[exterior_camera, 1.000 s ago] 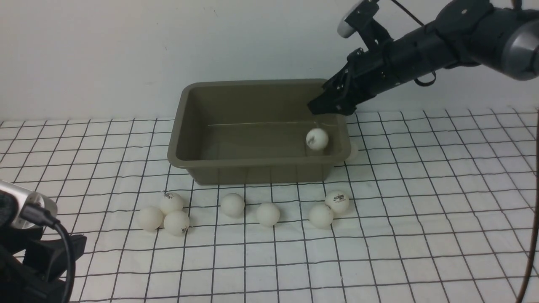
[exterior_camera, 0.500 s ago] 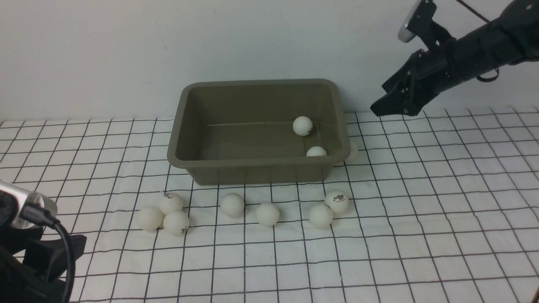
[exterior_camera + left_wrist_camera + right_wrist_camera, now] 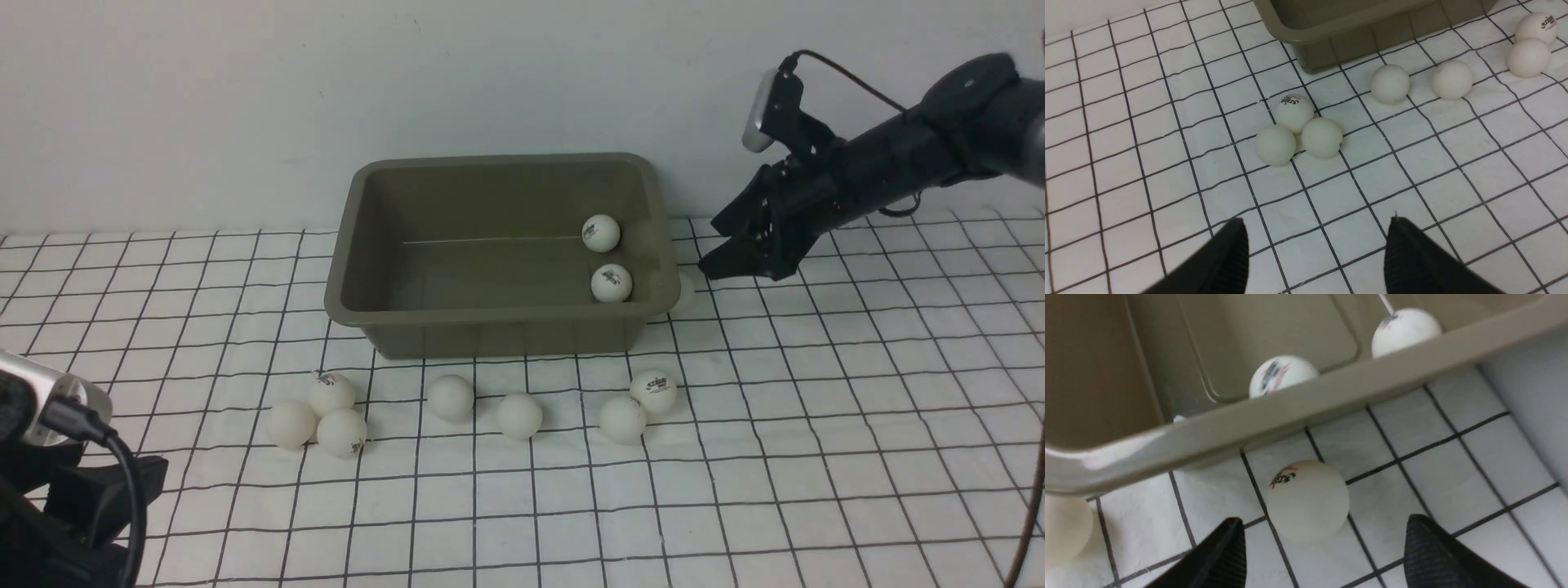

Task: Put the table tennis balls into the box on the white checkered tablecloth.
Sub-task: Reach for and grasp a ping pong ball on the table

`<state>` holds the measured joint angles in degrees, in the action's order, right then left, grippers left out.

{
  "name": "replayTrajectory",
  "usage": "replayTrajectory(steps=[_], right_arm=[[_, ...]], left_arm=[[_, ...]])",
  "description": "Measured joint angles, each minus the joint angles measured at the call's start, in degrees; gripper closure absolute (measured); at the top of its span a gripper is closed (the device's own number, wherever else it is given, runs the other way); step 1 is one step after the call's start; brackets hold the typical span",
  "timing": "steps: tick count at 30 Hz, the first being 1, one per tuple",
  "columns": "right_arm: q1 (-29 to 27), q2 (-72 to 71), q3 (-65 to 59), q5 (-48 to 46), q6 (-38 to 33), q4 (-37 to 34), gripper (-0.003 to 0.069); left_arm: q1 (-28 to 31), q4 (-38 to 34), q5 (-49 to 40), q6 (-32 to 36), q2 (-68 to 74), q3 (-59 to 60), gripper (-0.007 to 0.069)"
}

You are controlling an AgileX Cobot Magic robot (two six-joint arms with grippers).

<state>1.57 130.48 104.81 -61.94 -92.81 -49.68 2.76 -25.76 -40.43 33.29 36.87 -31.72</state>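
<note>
**Q:** What is laid out on the table?

**A:** A white checkered tablecloth (image 3: 816, 408) is spread out, and an olive-grey box (image 3: 502, 331) is set on it toward the far wall. Two table tennis balls are seen inside, at the box's right end: one (image 3: 601, 233) by the back wall, one (image 3: 611, 282) by the front wall.

**Q:** Where are the other balls found?

**A:** Seven are scattered on the cloth in front of the box. A touching cluster (image 3: 332, 394) of three is seen at the left, two single balls (image 3: 451, 398) (image 3: 519, 415) in the middle, and a touching pair (image 3: 622, 419) at the right. An eighth ball (image 3: 1307, 500) is tucked just beside the box's right wall.

**Q:** How are the pincers held?

**A:** The right pincer (image 3: 1323, 522) is poised over that eighth ball, with its fingers spread wide and nothing gripped. The left pincer (image 3: 1316, 222) is seen low at the near left, also parted and empty.
</note>
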Motion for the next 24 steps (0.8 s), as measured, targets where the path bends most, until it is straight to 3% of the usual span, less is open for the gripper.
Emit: replayTrajectory(steps=[15,24], right_arm=[[0.0,3.8,0.0,-2.8,0.6,-3.9,0.0186],[3.0,3.8,0.0,2.0,1.7,-2.6,0.0186]], left_arm=[[0.0,0.0,0.0,0.0,0.0,0.0,0.022],[0.0,0.0,0.0,0.0,0.0,0.0,0.022]])
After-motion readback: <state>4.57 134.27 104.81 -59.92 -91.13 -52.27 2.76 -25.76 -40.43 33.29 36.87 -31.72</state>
